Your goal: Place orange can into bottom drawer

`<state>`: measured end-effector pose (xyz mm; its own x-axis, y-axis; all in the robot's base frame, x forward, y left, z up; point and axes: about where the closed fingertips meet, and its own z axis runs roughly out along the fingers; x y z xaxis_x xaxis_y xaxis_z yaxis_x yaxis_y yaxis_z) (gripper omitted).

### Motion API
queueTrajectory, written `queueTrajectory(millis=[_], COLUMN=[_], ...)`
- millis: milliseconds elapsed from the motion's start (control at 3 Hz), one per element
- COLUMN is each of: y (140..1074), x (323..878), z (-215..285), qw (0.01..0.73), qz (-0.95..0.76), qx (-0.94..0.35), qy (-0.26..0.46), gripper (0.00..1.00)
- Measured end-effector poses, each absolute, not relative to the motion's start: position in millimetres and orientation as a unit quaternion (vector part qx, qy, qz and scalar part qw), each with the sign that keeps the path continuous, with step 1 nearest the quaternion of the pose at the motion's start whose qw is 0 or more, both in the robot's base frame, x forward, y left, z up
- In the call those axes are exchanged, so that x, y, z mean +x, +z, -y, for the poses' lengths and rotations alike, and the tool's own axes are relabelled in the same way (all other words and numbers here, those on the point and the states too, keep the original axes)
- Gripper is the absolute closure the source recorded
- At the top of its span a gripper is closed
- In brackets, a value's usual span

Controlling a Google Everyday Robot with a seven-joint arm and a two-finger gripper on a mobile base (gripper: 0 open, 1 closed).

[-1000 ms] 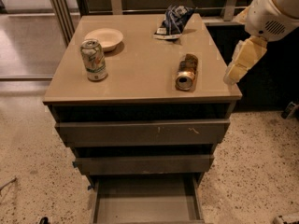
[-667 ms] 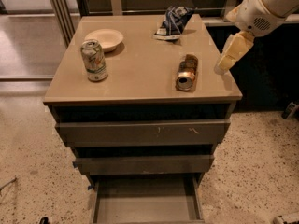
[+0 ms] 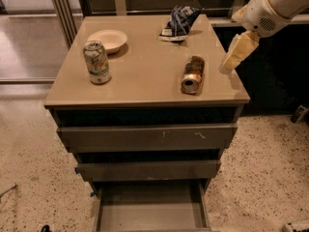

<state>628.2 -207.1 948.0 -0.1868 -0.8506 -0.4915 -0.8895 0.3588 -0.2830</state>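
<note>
The orange can [image 3: 193, 74] lies on its side on the right part of the cabinet top [image 3: 145, 81], its silver end toward me. The bottom drawer [image 3: 149, 209] is pulled open below, with a plain grey inside and nothing in it. My gripper [image 3: 231, 61] hangs from the white arm [image 3: 270, 6] above the top's right edge, a short way right of the can and apart from it. It holds nothing that I can see.
A pale green-and-white can [image 3: 97, 62] stands upright at the left of the top. A cream bowl [image 3: 107, 39] sits behind it. A dark blue chip bag [image 3: 179, 21] lies at the back. The two upper drawers [image 3: 147, 137] are slightly ajar. Speckled floor surrounds the cabinet.
The gripper has moved left from beside the cabinet's right edge to just over that edge, closer to the orange can. The cans, bowl and bag have not moved.
</note>
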Motion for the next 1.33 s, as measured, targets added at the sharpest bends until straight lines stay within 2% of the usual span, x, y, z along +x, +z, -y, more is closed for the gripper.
queueTrajectory(millis=[1333], y=[881], x=[659], z=[152], qw=[0.298], qz=[-0.733], qx=[-0.592], qy=[0.154], gripper=[0.00])
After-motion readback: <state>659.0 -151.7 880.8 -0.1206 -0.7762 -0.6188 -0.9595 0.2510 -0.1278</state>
